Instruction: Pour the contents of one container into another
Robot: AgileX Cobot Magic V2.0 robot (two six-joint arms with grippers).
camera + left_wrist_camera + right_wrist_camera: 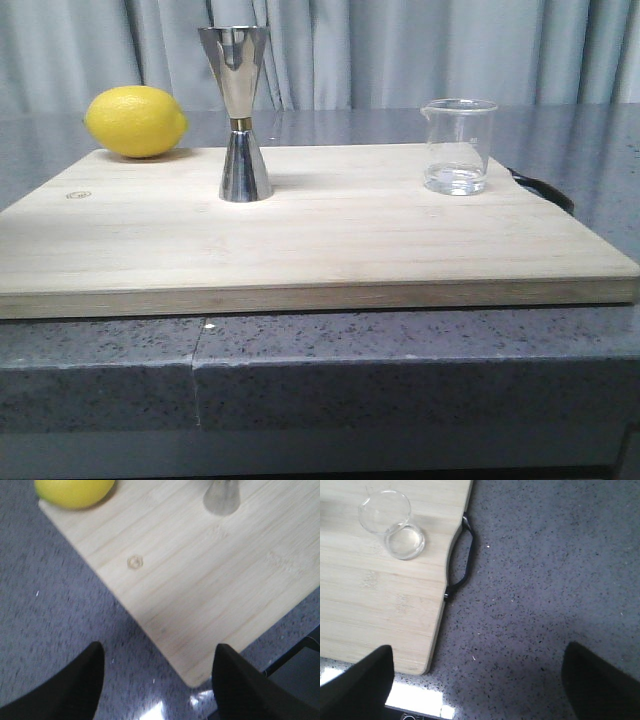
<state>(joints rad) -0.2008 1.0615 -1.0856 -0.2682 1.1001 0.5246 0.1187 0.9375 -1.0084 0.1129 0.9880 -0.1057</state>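
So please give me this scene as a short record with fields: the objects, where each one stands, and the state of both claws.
surface: wooden cutting board on grey counter
beaker: clear glass beaker, upright, right side of board, little or no liquid visible
jigger: steel jigger, upright, left of centre on board
lemon: lemon, far left corner of board
board handle: black handle on right edge
left claw: left claw open, holding nothing
right claw: right claw open, holding nothing

On the board [300, 240], the jigger [240, 115] is standing ahead of my left gripper [157, 680], the lemon [136, 121] lying further left. The beaker [458, 146] is sitting ahead and left of my right gripper [477, 680], which is hanging over the counter [545, 580] beside the board's handle [460, 560].
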